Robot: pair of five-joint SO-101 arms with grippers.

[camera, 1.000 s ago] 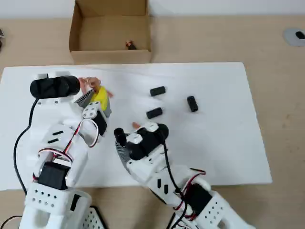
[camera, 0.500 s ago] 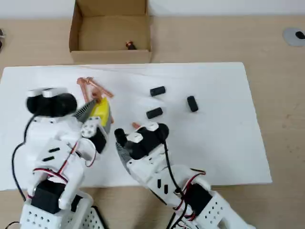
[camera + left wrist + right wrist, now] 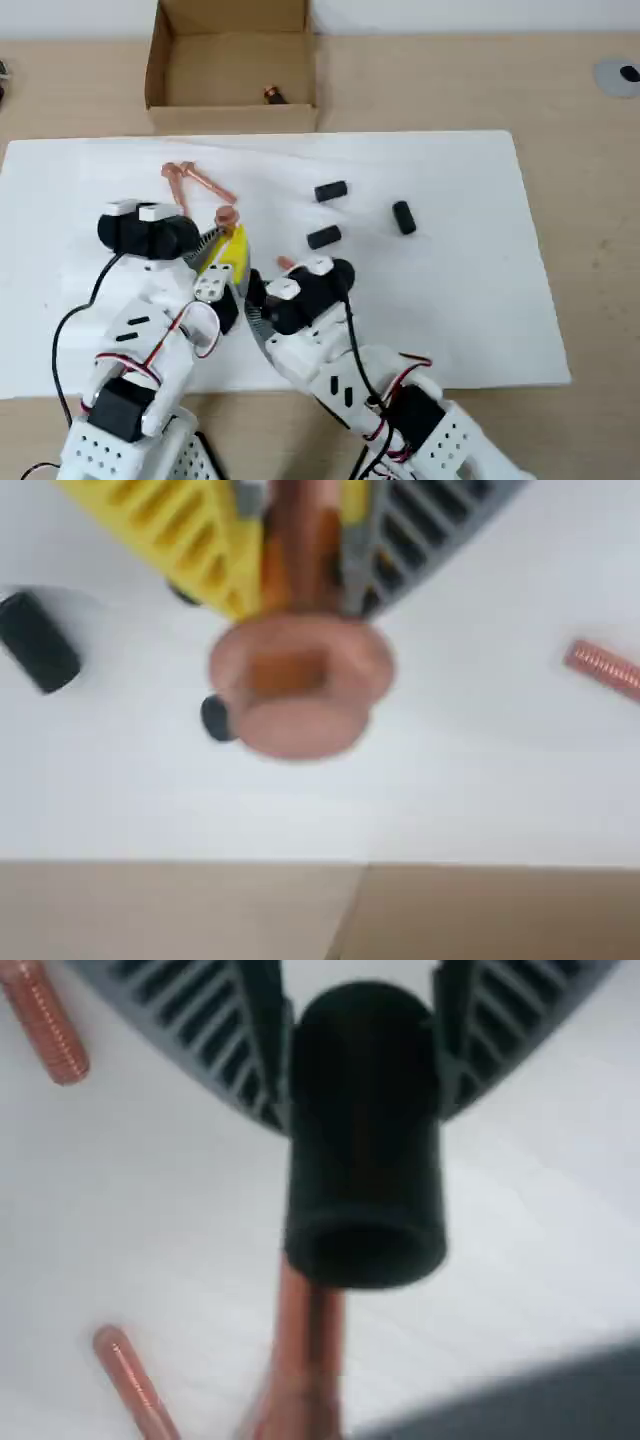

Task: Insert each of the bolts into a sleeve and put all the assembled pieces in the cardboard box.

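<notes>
**Bolt and sleeve gripped, not yet joined; box nearly bare**

The left fingers [image 3: 170, 530] are clenched on a copper bolt [image 3: 300, 680], and the right fingers [image 3: 190, 1020] clamp a black sleeve [image 3: 365, 1130]. Both parts sit in front of the cardboard box [image 3: 160, 70] and well apart from it, over the white sheet [image 3: 480, 300] on the counter [image 3: 590, 200]. The main risk, as I judge it, is misalignment. If the shaft meets the sleeve's rim off-axis, it may jam, twist in the grip or drop. The two arms are also crowded together and could knock each other. The box holds one small piece [image 3: 272, 95] at its near wall (too small to confirm it is assembled). Loose sleeves [image 3: 330, 190] and spare bolts [image 3: 190, 180] lie between the box and the arms.
</notes>
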